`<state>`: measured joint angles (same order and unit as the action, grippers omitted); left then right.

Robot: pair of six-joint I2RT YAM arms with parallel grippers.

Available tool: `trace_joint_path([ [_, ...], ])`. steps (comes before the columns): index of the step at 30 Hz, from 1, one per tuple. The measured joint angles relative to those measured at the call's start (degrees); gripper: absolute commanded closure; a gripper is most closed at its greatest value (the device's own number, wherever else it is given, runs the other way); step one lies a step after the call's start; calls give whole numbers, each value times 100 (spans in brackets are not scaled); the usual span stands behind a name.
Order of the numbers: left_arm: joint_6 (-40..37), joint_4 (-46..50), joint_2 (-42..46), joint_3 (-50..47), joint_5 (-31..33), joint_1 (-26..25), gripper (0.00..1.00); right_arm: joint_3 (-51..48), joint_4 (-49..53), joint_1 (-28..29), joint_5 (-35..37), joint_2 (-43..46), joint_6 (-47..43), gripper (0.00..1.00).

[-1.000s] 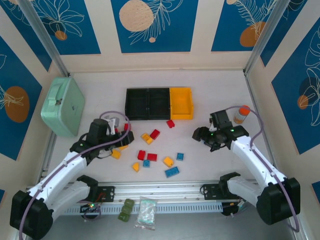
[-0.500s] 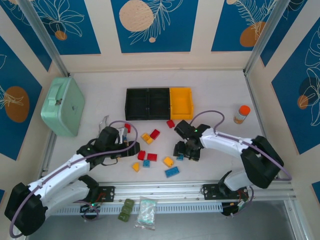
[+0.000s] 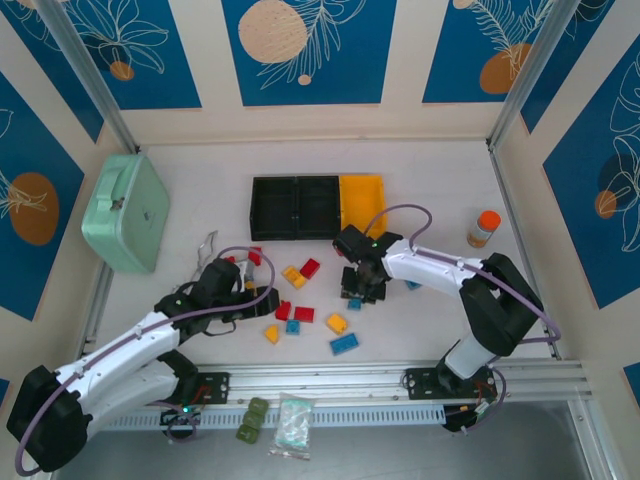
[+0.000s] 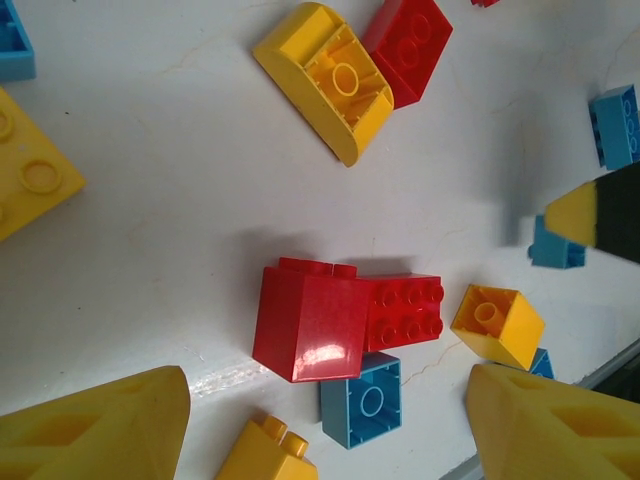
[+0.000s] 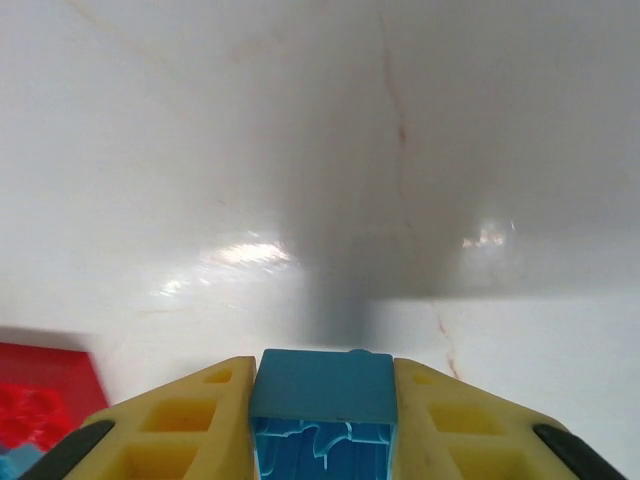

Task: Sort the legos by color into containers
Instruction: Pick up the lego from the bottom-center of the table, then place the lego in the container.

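The right pincer (image 5: 322,380) has swung in from the counter's (image 3: 450,180) right side and clamped its yellow fingers on a glossy blue lego (image 5: 322,425), so one brick is ready for the containers (image 3: 298,207) just behind. The left pincer (image 4: 330,425) gapes empty above a smooth, studded red brick (image 4: 308,325).
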<state>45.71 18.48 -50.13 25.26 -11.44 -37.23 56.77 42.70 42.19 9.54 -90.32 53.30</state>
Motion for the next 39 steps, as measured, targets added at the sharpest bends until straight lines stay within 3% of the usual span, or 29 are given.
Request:
trace_joint_path([
  [10, 59, -374, -673, 476, 61, -9, 27, 1685, 203, -1027, 101, -153, -905, 70],
  [20, 57, -739, -1231, 997, 61, -74, 27, 3650, 173, -2050, 83, -2017, -1331, 69],
  [28, 79, -691, -1222, 997, 133, -116, 27, 4640, 358, -2188, 101, -3134, -1325, 66],
  [35, 81, -599, -1073, 997, 245, -116, 27, 4892, 542, -2199, 146, -3366, -1261, 50],
  [39, 83, -555, -1032, 994, 282, -116, 26, 5005, 625, -2190, 212, -3366, -1246, 48],
])
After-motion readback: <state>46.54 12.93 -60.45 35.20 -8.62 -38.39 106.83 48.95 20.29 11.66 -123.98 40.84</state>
